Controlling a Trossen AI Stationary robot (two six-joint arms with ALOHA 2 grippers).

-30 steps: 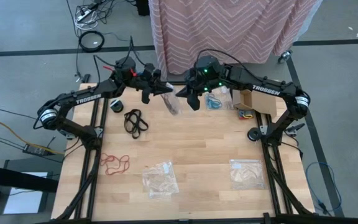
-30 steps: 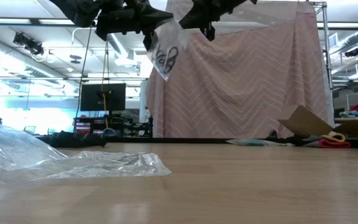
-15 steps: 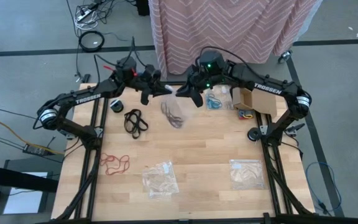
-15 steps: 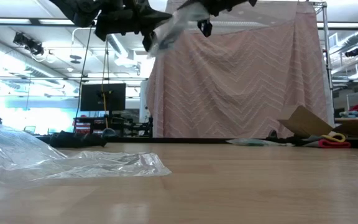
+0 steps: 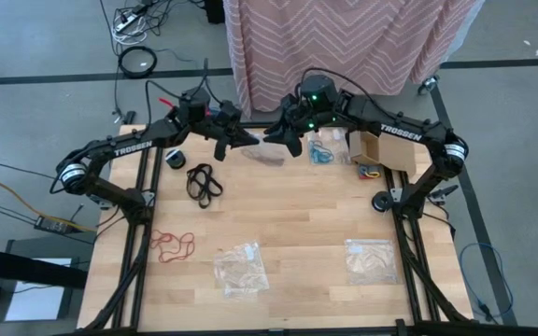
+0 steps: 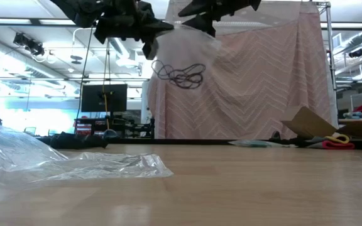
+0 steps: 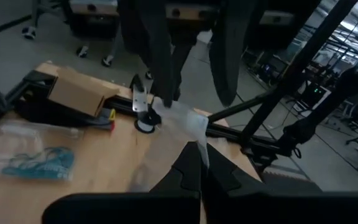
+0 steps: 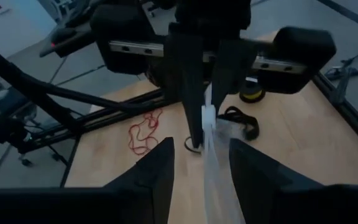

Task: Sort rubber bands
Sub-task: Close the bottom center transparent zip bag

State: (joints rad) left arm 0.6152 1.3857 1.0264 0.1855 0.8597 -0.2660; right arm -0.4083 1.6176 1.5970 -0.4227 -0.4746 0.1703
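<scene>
The left gripper [image 5: 242, 137] is raised above the far middle of the wooden table [image 5: 288, 233], its two dark fingers [image 7: 194, 171] clenched on the edge of a clear crinkly plastic bag [image 6: 190, 53] that hangs in the air. Inside the bag, low in its sag, lies a tangle of thin dark brown rubber bands [image 6: 180, 73]. The right gripper [image 5: 278, 136] faces the left one from just beside it, at the same height; its fingers [image 8: 160, 165] stand parted, with the bag's upper edge running between them, and whether they touch the plastic cannot be told.

Just to the left gripper's left, on the table below, lies a cluster of black rubber bands [image 5: 204, 181]. Near the right gripper, on its right, a teal-blue cluster of rubber bands [image 5: 322, 152] rests in a clear wrapper, and beyond it stands an open brown cardboard box [image 5: 384, 149]. Well away from both grippers, toward the near edge, a loose cluster of red rubber bands [image 5: 172, 245] lies on the left side, with two flat clear plastic bags, one near the middle [image 5: 239, 267] and one to the right [image 5: 372, 259].
</scene>
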